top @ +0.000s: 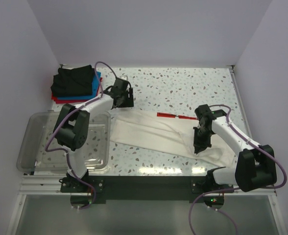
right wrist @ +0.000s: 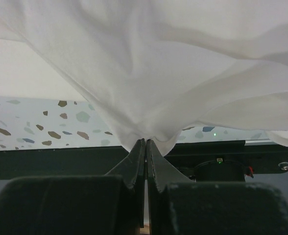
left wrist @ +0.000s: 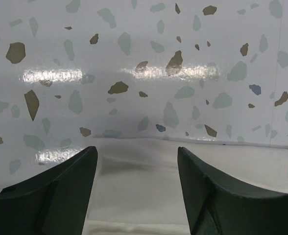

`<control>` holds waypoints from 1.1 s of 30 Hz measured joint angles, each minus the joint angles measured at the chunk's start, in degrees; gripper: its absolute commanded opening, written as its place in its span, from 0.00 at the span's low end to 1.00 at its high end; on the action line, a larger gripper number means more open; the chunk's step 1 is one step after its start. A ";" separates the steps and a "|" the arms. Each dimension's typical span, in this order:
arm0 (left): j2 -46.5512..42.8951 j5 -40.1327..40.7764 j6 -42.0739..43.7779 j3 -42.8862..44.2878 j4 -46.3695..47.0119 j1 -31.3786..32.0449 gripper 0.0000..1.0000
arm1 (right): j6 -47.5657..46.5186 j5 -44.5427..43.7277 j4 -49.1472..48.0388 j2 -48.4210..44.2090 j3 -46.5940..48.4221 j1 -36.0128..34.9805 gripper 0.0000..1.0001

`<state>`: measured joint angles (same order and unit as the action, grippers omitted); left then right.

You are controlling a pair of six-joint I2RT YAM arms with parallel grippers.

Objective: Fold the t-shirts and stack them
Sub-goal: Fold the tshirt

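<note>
Your left pincer [left wrist: 136,164] is standing spread, with nothing between its fingers, and it is hovering just above the far left edge of the white tee [top: 154,134]. In the left wrist view the cloth edge is lying under and a little ahead of the fingertips, with bare tabletop [left wrist: 134,58] showing beyond it. Your right pincer [right wrist: 145,143] is pressed together and is pinching a fold of the same tee near its right end.

The tee is lying stretched across the tabletop, its long axis running left to right and slanting a little toward the near right corner. A thin red strip [top: 176,116] of the print is peeking out at the far edge. The left arm is the nearer one to the free end, so I judge that the coming move is asking the left pincer to go straight down on that edge.

The stack [top: 74,83] of folded tees, black over blue and red, is sitting at the far left corner, near the left pincer but apart. The tub [top: 36,147] is lying at the near left, just beside the tee's left end. Nothing is standing between the pincer and the cloth.
</note>
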<state>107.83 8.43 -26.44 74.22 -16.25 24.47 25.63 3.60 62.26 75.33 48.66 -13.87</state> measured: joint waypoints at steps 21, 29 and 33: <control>4.81 5.38 -0.22 3.26 -7.34 1.18 0.20 | 0.37 0.00 -0.20 0.42 0.00 -0.39 0.00; 4.74 5.51 0.00 3.26 -7.43 1.20 0.00 | 0.52 0.00 -0.22 0.42 0.00 -0.50 0.00; 3.87 5.49 0.00 3.10 -7.41 1.20 0.00 | 0.52 0.00 -0.17 0.42 0.00 -0.50 0.00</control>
<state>111.70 13.91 -26.44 77.32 -23.66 25.67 26.15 3.60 62.08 75.75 48.66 -14.37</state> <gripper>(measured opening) 0.014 0.011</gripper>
